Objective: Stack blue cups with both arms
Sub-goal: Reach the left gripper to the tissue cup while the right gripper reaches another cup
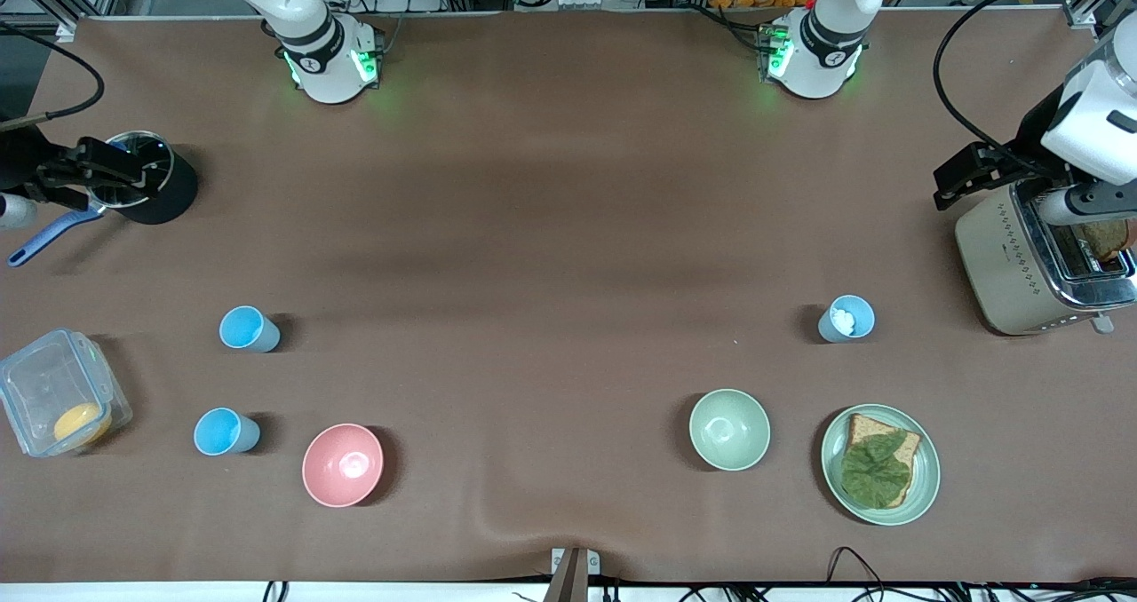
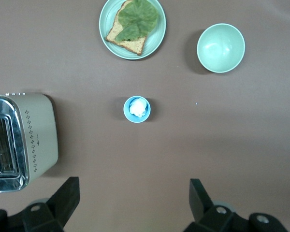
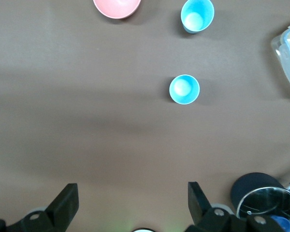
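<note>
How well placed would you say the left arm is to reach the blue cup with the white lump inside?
Probably well placed. The left gripper hangs over bare table by the toaster, jaws spread wide, and the blue cup stands upright alone with nothing between. The white lump inside might hinder stacking, though.

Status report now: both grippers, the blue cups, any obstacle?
Left gripper open, over the table by the toaster. Right gripper open, over the table by the black pot. Three blue cups apart, unstacked; one holds something white. No obstacle seen.

2 cups (image 1: pixel 249 328) (image 1: pixel 226 431) near right arm's end; 1 cup (image 1: pixel 846 319) near toaster (image 1: pixel 1039 265).
</note>
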`<state>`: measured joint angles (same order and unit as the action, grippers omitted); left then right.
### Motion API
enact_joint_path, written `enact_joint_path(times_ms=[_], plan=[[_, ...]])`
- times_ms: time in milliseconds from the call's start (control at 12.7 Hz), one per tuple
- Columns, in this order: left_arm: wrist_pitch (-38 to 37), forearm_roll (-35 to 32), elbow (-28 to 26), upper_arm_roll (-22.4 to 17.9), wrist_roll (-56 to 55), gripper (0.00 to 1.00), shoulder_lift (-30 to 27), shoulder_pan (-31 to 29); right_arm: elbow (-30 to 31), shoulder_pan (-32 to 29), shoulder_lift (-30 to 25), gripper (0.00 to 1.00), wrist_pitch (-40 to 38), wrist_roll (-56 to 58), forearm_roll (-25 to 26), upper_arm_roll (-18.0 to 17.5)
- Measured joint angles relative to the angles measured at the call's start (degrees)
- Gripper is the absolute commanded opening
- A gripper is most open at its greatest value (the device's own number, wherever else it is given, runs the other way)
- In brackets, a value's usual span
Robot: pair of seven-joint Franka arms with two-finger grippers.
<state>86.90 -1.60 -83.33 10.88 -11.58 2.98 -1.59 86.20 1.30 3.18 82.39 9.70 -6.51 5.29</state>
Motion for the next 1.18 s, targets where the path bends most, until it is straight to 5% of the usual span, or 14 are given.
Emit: enact_joint_path(times_ms=[632, 868, 1184], plan=[[-0.24, -0.01, -1.78, -1.96, 3.70, 1.00, 4.44, -0.19, 0.01, 0.60, 0.00, 1.00, 0.22, 0.03, 2.46, -0.16], [9.32, -0.98, -6.48, -1.97, 3.75, 1.00, 8.33, -0.20, -0.18, 0.59, -0.01, 1.00, 0.20, 0.20, 2.64, -0.05], [28.60, -2.88, -20.38, -1.95, 3.76, 1.00, 9.61, -0.32, -1.12, -1.03, -0.01, 1.00, 0.25, 2.17, 2.69, 0.66]])
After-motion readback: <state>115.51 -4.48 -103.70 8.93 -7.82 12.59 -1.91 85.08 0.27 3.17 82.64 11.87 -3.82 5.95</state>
